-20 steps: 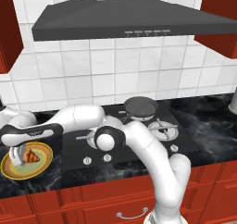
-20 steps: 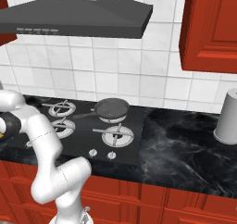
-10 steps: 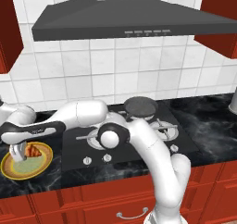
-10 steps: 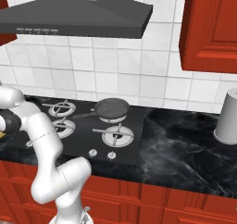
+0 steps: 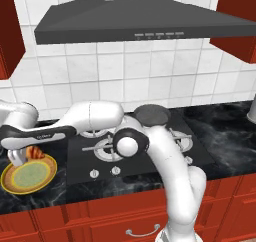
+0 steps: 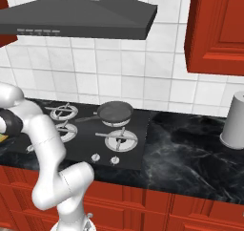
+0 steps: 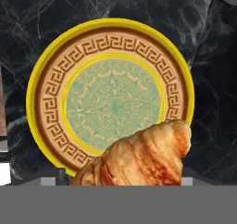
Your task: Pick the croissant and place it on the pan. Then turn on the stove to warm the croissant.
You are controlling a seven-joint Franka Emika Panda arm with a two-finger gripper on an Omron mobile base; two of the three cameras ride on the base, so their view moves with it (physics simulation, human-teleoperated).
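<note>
Since a second back, the small orange-brown ridged croissant (image 5: 34, 152) had come up off the yellow-rimmed, green-centred round plate (image 5: 46, 176) with my hand (image 5: 18, 158), whose fingers had drawn in slightly and gripped it. It hung just above the plate's far edge. Next: carry it level across the black marble surface (image 6: 190, 153) to the small dark grey pan (image 6: 115, 111) on the black glass stove (image 6: 76, 144), releasing low. No readable writing noted.
</note>
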